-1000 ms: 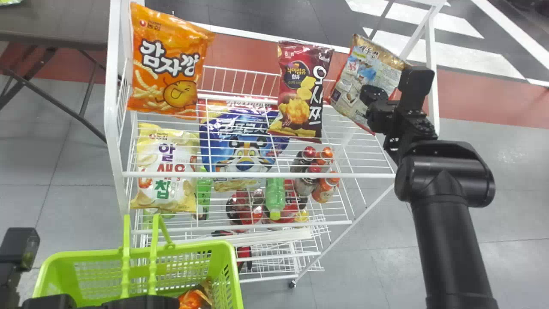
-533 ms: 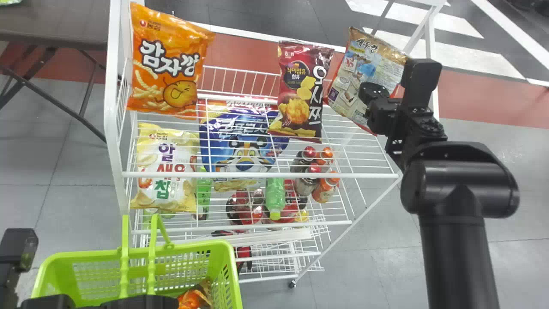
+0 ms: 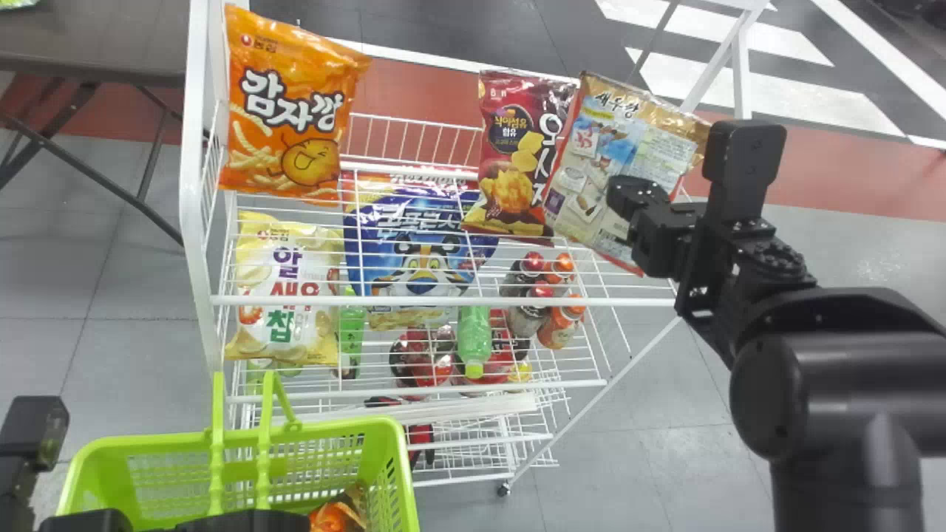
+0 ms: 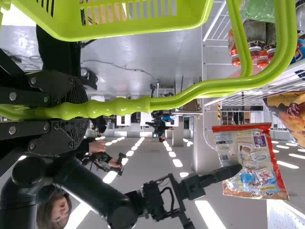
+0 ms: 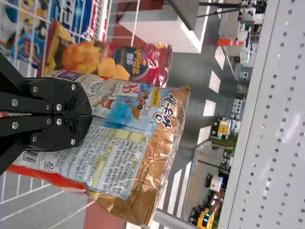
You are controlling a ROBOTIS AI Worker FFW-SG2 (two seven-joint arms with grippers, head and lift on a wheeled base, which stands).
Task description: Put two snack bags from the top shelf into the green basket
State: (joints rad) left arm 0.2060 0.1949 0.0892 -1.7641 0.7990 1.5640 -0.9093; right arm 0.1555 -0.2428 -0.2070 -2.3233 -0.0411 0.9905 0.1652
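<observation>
As the green basket [image 3: 166,440] hangs beneath the fingers of the left gripper [image 4: 80,110], clamped on its handle [image 4: 124,106], a snack bag [image 5: 138,157] pinched by the right gripper [image 5: 90,115] awaits delivery; the orange packet [image 3: 331,516] inside suggests one done, one left.

Spread out in grey floor tiles [image 3: 665,458], crossed by a red strip [image 3: 850,177] and, farther back, black flooring [image 3: 458,37] with white stripes [image 3: 783,96]. Featured a dark table [image 3: 89,44] on thin legs at left. Took in an orange cone [image 5: 231,42] and a thin floor cable [image 4: 121,67], under rows of bright ceiling lights [image 4: 209,214].
</observation>
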